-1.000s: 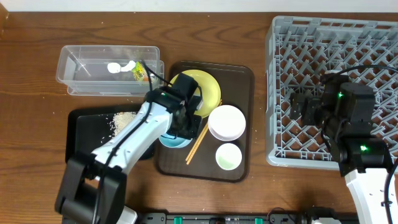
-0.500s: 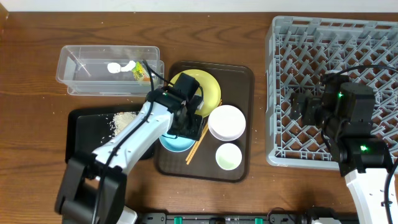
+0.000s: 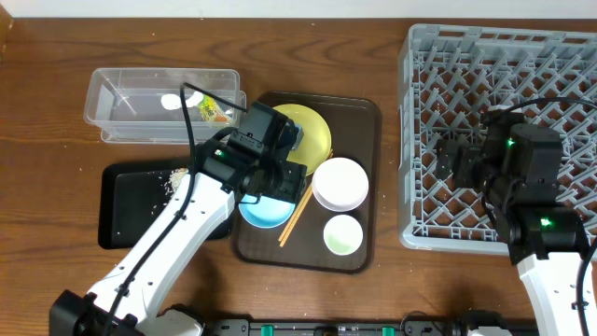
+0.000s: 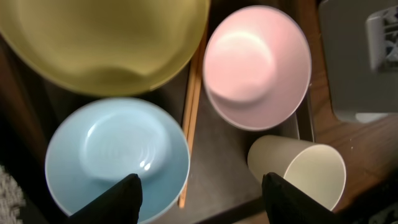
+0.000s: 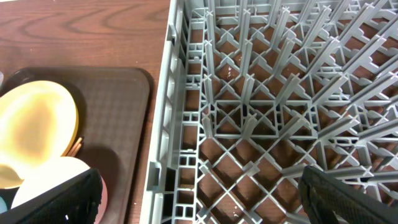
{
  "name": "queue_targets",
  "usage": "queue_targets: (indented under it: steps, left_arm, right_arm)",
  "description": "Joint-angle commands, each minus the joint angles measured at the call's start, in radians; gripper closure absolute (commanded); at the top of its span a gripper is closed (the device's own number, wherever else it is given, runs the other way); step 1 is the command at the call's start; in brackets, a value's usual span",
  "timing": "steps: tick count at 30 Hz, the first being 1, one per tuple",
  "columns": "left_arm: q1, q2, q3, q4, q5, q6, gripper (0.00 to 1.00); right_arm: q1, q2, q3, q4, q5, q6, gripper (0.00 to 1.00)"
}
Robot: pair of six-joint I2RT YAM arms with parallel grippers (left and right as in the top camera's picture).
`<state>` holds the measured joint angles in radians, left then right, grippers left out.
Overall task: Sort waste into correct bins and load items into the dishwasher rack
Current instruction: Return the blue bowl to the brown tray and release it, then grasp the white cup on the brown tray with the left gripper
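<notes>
wrapper [image 3: 214, 110] in clear tub [image 3: 131, 131]; rice [image 3: 175, 180] on black tray [image 3: 126, 224] | yellow plate [image 3: 315, 135], cup [image 3: 342, 234] unracked; rack [image 3: 522, 65] empty | left gripper [image 4: 200, 190], right gripper [image 5: 199, 186] wide, empty

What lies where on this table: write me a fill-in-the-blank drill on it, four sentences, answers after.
1. The snack wrapper lies in the ____ plastic tub.
2. The rice grains lie on the ____ tray.
3. The chopsticks lie beside the light ____ bowl.
4. The left gripper stands ____.
Missing words: clear; black; blue; open.
</notes>
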<state>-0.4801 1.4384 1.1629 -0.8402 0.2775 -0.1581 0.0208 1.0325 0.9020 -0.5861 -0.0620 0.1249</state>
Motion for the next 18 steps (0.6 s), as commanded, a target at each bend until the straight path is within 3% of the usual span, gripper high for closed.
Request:
queue_targets:
  steps: [1,8,18]
  left_arm:
    - [-0.001,0.0,0.014,-0.019,-0.018,-0.039,0.36]
    - [-0.027,0.0,0.014,-0.023,0.01,-0.05,0.36]
    - [-0.187,0.055,-0.04,0.005,0.019,-0.05,0.35]
  right_arm:
    - [0.005,0.0,0.019,-0.002,0.009,-0.01,0.01]
    - [0.005,0.0,0.019,-0.002,0.009,-0.01,0.01]
    - [0.005,0.0,0.019,-0.002,0.009,-0.01,0.01]
